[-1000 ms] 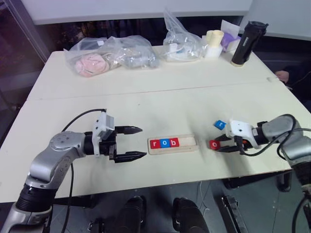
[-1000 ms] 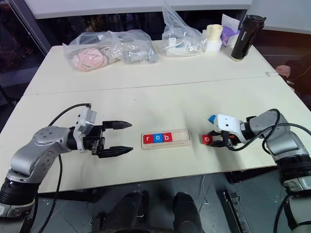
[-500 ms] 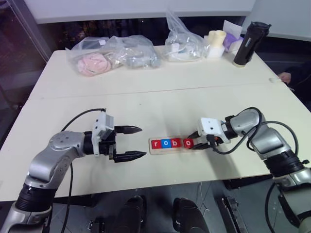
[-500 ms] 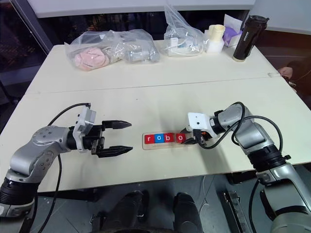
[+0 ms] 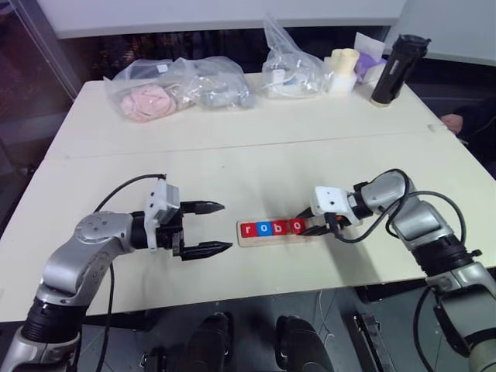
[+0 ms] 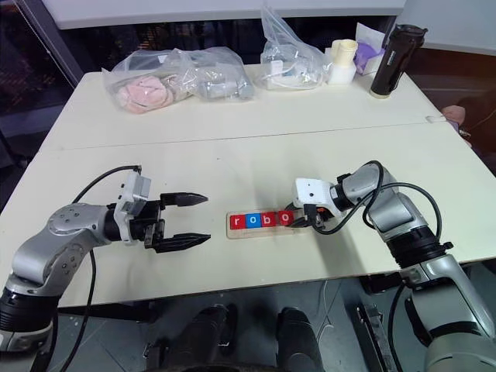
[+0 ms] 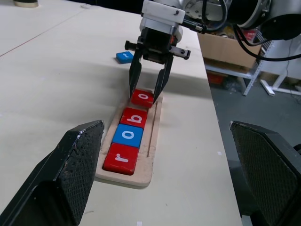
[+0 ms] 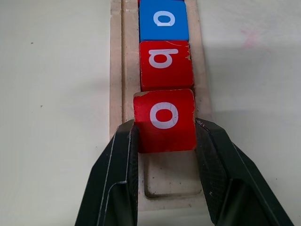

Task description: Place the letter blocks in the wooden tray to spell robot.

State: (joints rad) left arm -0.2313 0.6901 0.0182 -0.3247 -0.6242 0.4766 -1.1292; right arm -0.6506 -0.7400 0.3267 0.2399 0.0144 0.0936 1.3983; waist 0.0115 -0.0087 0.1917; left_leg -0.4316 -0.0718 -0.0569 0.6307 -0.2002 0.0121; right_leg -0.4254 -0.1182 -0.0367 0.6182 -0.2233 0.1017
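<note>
a pale table [image 5: 256, 147] carries along its far edge two clear plastic bags [image 5: 177, 87] of soft items, one holding something pink, a smaller clear bag [image 5: 291, 68], a cream-coloured cup [image 5: 341, 70], a purple packet [image 5: 368, 56] and a black bottle [image 5: 390, 70] standing upright.

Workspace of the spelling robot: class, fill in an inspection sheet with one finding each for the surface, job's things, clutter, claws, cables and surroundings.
Surface: pale table, seam across its middle.
Job's things: wooden tray holds r, o, b and a second red o tile; end slot bare; blue tile lies on the table beyond the tray.
Clutter: plastic bags, black bottle, cream cup along the far edge.
Claws: right claw shut on the red o tile; left claw open, beside the tray.
Cables: black cable looped over the left arm, another at the right wrist.
Surroundings: dark floor around the table.
</note>
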